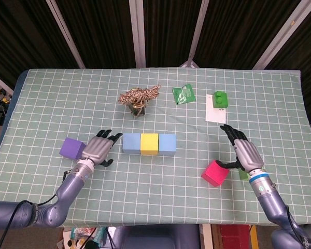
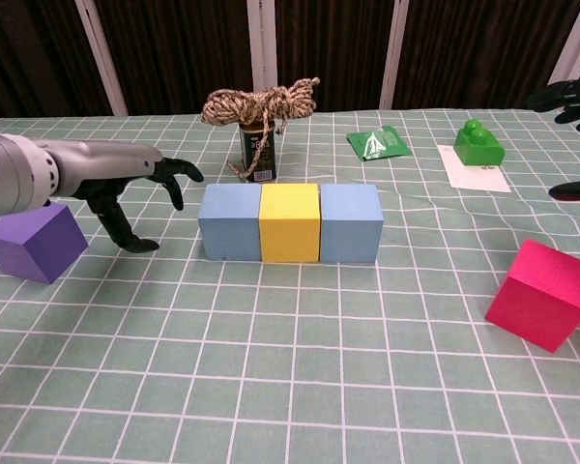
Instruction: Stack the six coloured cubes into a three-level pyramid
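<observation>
Three cubes stand in a row mid-table: a blue cube (image 1: 131, 143), a yellow cube (image 1: 149, 144) and a second blue cube (image 1: 167, 144). My left hand (image 1: 98, 149) hovers open between the purple cube (image 1: 72, 149) and the row, fingers (image 2: 174, 174) spread toward the left blue cube (image 2: 229, 223), touching neither. My right hand (image 1: 243, 153) is open just right of the pink cube (image 1: 215, 172), thumb close to its top edge. A green cube (image 1: 242, 174) peeks out under that wrist. In the chest view the pink cube (image 2: 542, 294) sits alone and only the right hand's fingertips (image 2: 561, 95) show.
A can topped with tangled twine (image 1: 139, 98) stands behind the row. A green packet (image 1: 183, 94) lies at the back. A green toy brick (image 1: 220, 99) rests on a white card (image 1: 216, 111). The table's front edge runs close under both forearms.
</observation>
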Available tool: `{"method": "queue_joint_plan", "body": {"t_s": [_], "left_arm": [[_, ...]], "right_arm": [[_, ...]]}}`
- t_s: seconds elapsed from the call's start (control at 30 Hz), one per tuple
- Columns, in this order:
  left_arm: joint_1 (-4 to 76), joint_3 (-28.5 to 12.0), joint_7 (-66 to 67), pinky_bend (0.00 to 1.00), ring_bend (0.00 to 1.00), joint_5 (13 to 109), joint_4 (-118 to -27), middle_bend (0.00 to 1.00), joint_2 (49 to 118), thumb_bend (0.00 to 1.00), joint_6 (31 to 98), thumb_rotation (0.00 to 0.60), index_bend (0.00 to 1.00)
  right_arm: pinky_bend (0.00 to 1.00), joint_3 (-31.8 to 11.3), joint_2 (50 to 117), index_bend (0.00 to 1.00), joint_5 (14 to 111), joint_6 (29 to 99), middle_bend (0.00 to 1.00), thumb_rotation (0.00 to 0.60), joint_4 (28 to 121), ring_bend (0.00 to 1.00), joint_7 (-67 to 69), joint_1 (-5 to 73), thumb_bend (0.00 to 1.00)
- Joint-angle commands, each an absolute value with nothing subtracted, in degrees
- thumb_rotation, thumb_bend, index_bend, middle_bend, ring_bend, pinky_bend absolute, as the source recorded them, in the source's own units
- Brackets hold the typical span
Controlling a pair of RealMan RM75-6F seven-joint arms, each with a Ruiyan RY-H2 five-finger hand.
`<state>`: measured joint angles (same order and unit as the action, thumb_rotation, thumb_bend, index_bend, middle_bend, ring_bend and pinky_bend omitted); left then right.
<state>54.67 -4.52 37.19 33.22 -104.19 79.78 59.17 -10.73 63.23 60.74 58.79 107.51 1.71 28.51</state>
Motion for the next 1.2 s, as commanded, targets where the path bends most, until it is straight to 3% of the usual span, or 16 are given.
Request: {"method": "queue_joint_plan", "body": {"t_s": [0.03, 1.2], "left_arm": [[54.7, -4.5, 37.1, 0.0, 0.0, 33.4, -104.1, 0.21, 79.9, 0.43, 59.2, 0.6, 0.0], [54.8, -5.0, 36.8, 0.0, 0.0, 35.0, -102.8, 0.22, 82.7, 0.43, 59.7, 0.6, 0.0]], "right_arm": [[0.0, -10.8, 63.2, 0.0, 60.6, 58.7, 0.0, 0.6, 107.5, 0.02, 1.9, 28.5, 0.24], [0.0, -10.9, 63.1, 0.0, 60.5, 57.3, 0.0, 0.6, 107.8, 0.02, 2.7, 28.5, 0.24]]}}
